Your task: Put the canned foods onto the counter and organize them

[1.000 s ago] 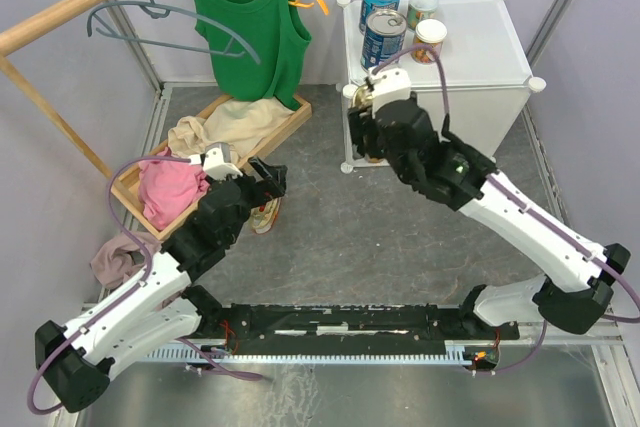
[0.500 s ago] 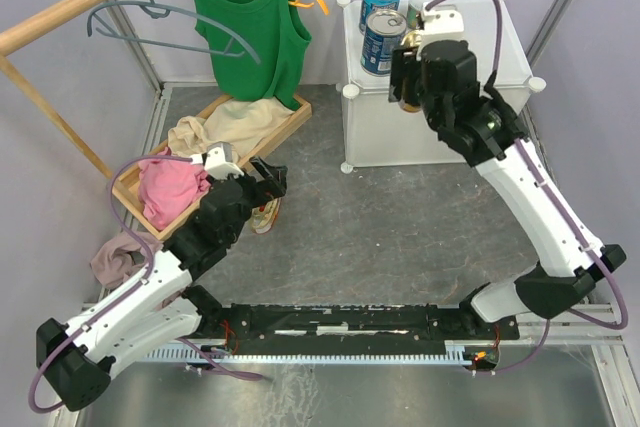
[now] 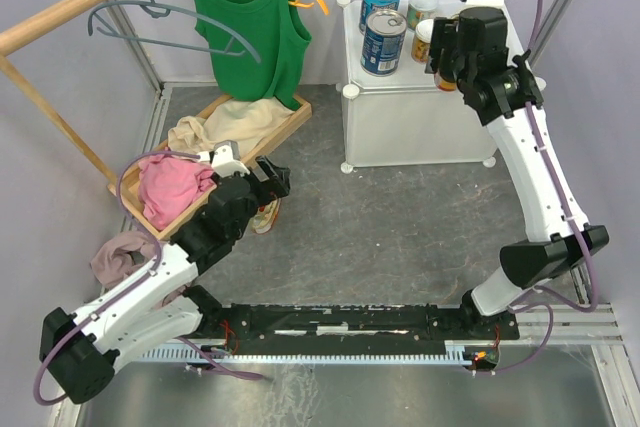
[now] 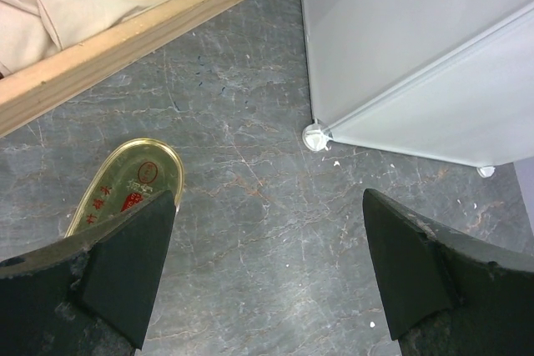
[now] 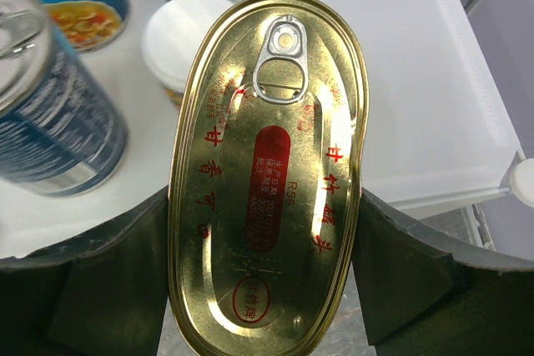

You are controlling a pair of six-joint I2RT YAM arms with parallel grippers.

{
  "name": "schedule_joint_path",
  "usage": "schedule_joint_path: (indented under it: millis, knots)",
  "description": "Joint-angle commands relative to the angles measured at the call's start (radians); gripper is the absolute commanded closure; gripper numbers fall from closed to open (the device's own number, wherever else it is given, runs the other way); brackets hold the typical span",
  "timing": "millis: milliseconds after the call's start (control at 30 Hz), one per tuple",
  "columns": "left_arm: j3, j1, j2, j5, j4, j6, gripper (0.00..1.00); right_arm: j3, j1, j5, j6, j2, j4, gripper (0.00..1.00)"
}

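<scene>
Our right claw (image 5: 264,248) grips a flat oval gold tin (image 5: 267,147) above the white translucent plastic counter (image 5: 434,114); our left claw (image 4: 267,231) hangs released.

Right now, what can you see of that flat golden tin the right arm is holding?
The oval tin is flat, shiny gold metal, unopened, with a silver ring-pull at one end, a red oval patch mid-lid and red characters around it. Its lid faces the wrist camera. The right gripper clamps its long sides between black fingers, holding it over the white cabinet top, near a white-lidded can.
</scene>
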Motion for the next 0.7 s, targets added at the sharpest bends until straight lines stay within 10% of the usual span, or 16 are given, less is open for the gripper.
schedule_joint_path:
  millis: [0,667]
  knots:
    - [0.039,0.008,0.026,0.008,0.066,0.030,0.01,0.109,-0.070,-0.044,-0.003,0.016,0.075,0.99]
    - [0.067,0.029,0.192,0.047,0.160,0.017,0.01,0.404,-0.235,-0.160,-0.046,0.323,0.050,0.99]
